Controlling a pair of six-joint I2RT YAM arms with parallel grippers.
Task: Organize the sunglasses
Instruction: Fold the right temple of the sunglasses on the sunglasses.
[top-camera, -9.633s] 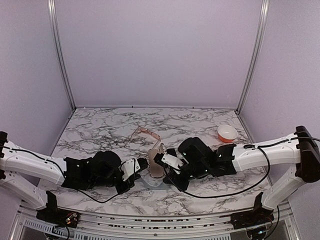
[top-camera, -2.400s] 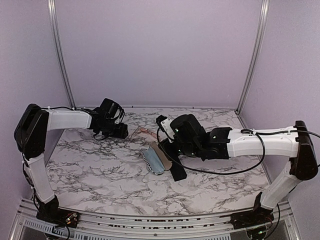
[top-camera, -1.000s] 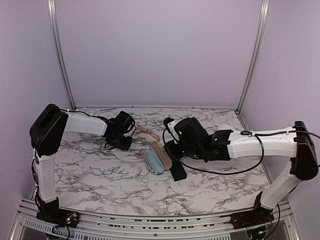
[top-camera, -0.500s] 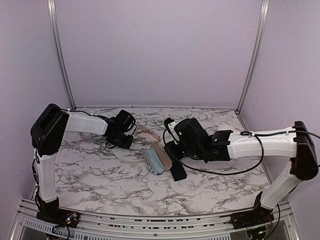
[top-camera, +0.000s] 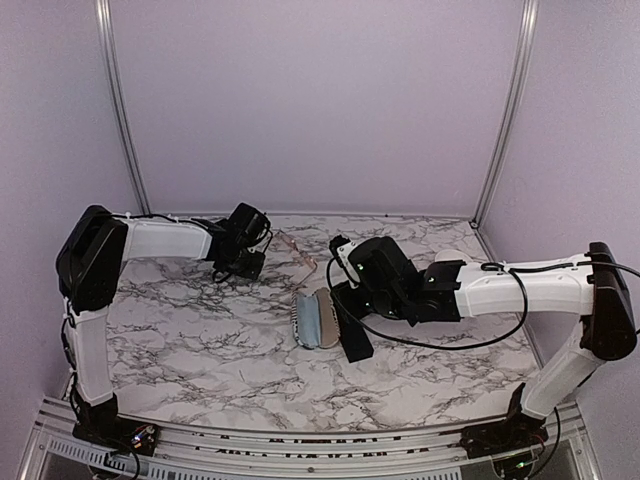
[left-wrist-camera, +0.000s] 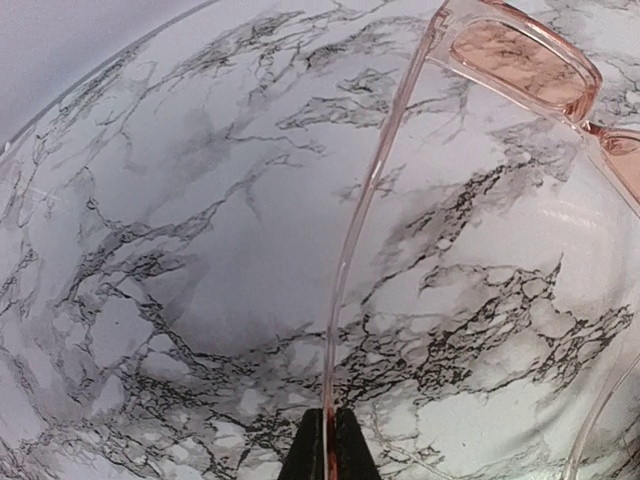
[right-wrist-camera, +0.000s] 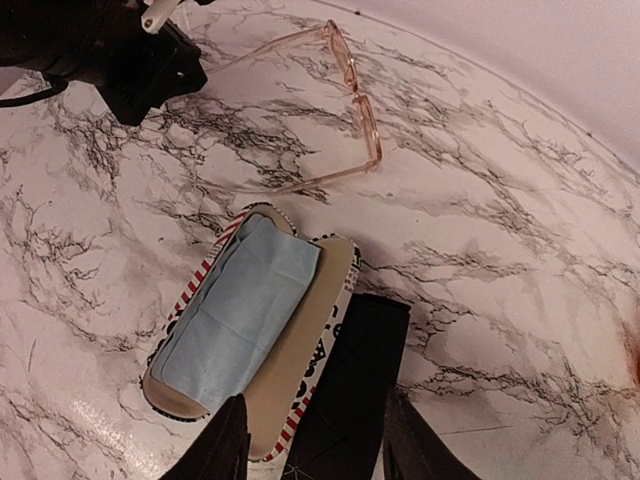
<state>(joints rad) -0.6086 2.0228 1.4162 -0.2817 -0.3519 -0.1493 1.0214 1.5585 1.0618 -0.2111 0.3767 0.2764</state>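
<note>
One pair of sunglasses (top-camera: 296, 251) with a clear pinkish plastic frame and pinkish lenses lies open on the marble at the back middle. It also shows in the left wrist view (left-wrist-camera: 520, 62) and the right wrist view (right-wrist-camera: 352, 92). My left gripper (top-camera: 248, 266) is shut on the tip of one temple arm (left-wrist-camera: 352, 250), low over the table. My right gripper (right-wrist-camera: 318, 445) is open and hovers over the black oblong case (right-wrist-camera: 352, 385), next to the open stars-and-stripes case (right-wrist-camera: 335, 300) holding a blue cloth (right-wrist-camera: 240, 305). No other pair is in view.
The marble table (top-camera: 180, 330) is bounded by purple walls and metal posts at the back corners. Both cases lie side by side at the table's middle (top-camera: 318, 318). An orange thing shows at the right edge of the right wrist view (right-wrist-camera: 634, 345).
My left gripper has drawn back with the temple arm, pulling the sunglasses towards the back. The patterned case has turned straighter. The right arm rose and shifted, then barely moved.
</note>
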